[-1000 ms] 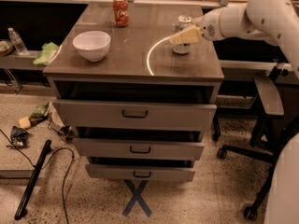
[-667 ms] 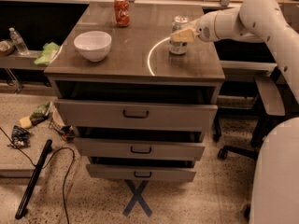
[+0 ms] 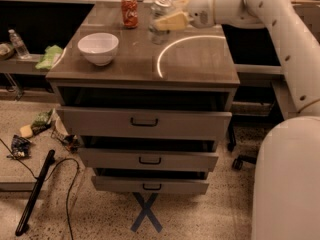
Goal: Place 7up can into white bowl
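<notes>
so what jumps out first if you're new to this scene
A white arm reaches in from the right, its gripper at the back of the cabinet top, jaws shut on the 7up can. The white bowl sits at its left, a red can behind it; three drawers stand partly open below.

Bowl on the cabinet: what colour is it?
Bowl: plain white, camera view. Gripper holds 7up can right of it.
</notes>
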